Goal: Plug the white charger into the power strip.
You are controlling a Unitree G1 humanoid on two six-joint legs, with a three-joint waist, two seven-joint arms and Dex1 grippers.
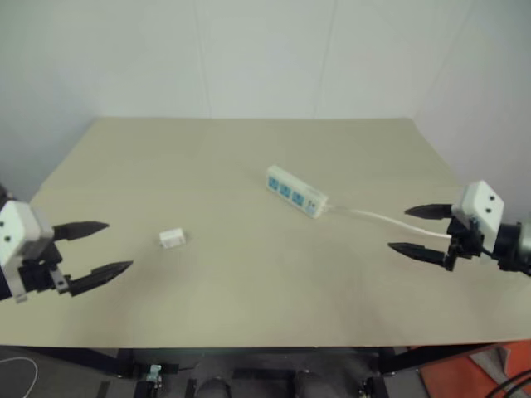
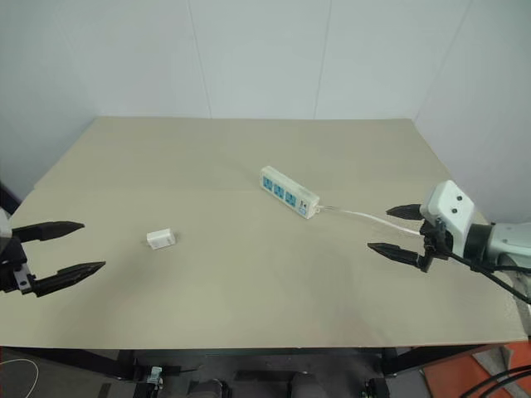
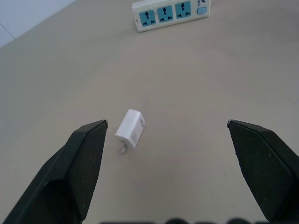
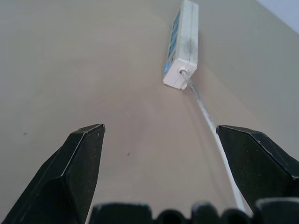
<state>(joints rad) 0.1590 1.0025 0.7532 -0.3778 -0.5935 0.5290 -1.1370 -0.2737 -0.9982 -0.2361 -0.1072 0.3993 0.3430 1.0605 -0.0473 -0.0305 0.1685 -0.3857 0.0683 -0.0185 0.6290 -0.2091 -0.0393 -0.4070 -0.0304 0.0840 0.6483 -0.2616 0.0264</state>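
Table [image 1: 249,282]: flat, matte, pale beige top, smooth, a few faint specks seen from the right wrist.

White charger [image 1: 172,238]: small boxy block, glossy white plastic, rounded edges, lying on its side on the bare table. Metal prongs showed at one end in the left wrist view.

Power strip [image 1: 295,191]: long white plastic bar lying at a slant, three blue socket faces in a row, a small switch at the cable end. Thin white cable [image 1: 382,219] ran from that end toward the right side of the table.

Left gripper [image 1: 94,252]: two black tapered fingers, matte, pointed tips, spread wide, holding nothing. The charger lay just ahead of the fingertips, nearer one finger than the other, not touching either. The strip lay well beyond it, further along the same line.

Right gripper [image 1: 421,230]: same black tapered fingers on a white block, spread wide, empty. The strip's cable end lay ahead of it, well apart; the cable passed close by one finger, contact not seen.
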